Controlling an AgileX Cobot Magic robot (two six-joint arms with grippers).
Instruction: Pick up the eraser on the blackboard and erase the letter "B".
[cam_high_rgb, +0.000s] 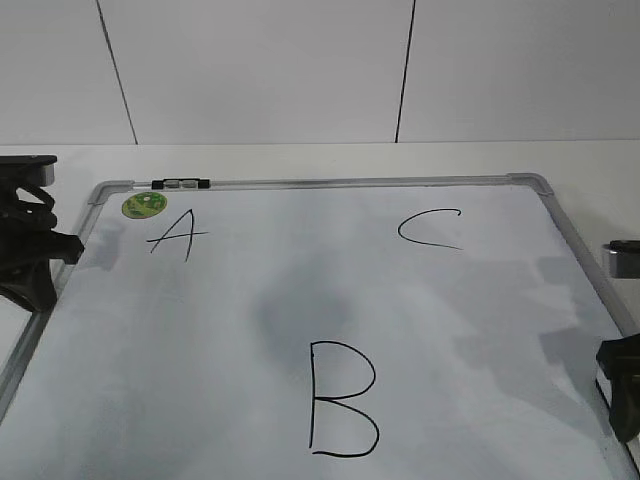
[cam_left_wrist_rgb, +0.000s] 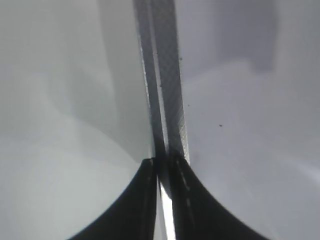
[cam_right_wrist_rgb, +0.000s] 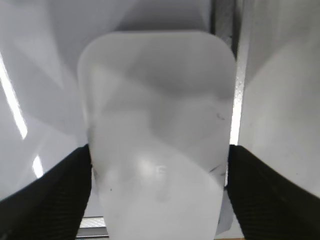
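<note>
On the white table (cam_high_rgb: 300, 160) lies the blackboard (cam_high_rgb: 250, 290), before a panelled wall (cam_high_rgb: 260, 70).

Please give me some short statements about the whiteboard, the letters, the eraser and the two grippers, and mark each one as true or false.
1. The large handwritten black letter "B" is fully visible on the big white dry-erase board with grey metal frame. True.
2. The white rounded-rectangular plastic eraser sits between the fingers of the right gripper. True.
3. The small round green sticker lies next to the black letter "C". False: it lies near the black letter "A", at the board's far left corner.
4. The left gripper holds the eraser. False: its fingers are closed together with nothing between them, above the board's frame.
5. The black-and-silver clip sits on the board's far edge. True.
</note>
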